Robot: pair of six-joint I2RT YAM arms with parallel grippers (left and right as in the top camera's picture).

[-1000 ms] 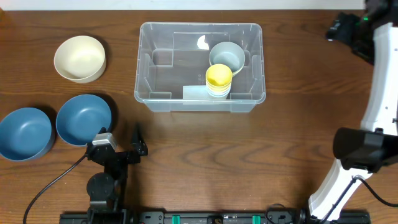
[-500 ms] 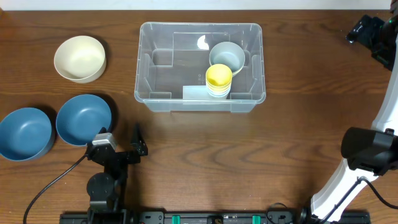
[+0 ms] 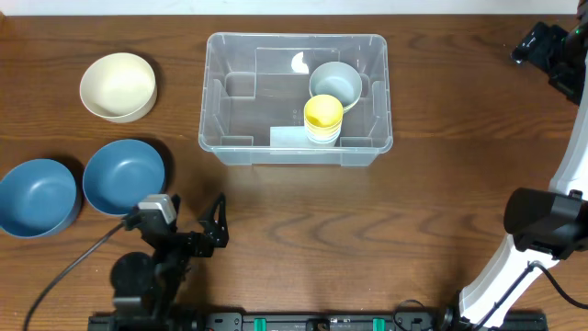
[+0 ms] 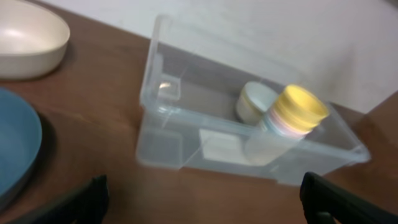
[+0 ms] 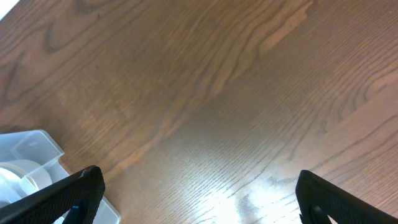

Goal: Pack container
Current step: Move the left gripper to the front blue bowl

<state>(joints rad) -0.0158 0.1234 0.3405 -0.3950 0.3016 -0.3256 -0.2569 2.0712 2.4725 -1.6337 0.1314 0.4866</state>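
Two robot arms at a brown wood-grain bench (image 3: pixel 441 184), seen from above and from each wrist. Smooth, slightly glossy boards, with a soft patch of glare in the right wrist view. Beyond the far edge of the bench, a plain pale wall (image 4: pixel 280 37) in the left wrist view.

Toward the far middle of the bench, the container (image 3: pixel 294 37): large, clear, rectangular, upright and open at the top. Inside, at its right end, a grey cup (image 3: pixel 336 83). Just in front of that, a stack of cups (image 3: pixel 323 118) with a yellow one on top, touching the grey cup or very nearly so.

Well to the left of the container, a cream bowl (image 3: pixel 118 85). Nearer the front left corner, a blue bowl (image 3: pixel 124 175) and a second blue bowl (image 3: pixel 37 196) side by side, rims touching or almost touching.

At the front left, the left hand (image 4: pixel 211 205): well above the bench, just right of the nearer blue bowl, pointed toward the container. Fingers spread wide, pinching nothing. Only wood between it and the container's near wall. Trailing from that arm toward the front left edge, a black cable (image 3: pixel 64 276).

At the far right corner, the right hand (image 5: pixel 205 199): well apart from the container, fingers likewise spread wide, with nothing held. Beneath it, bare wood and just one corner of the container at the lower left of its view. Along the right edge, the white and black right arm (image 3: pixel 551 211).
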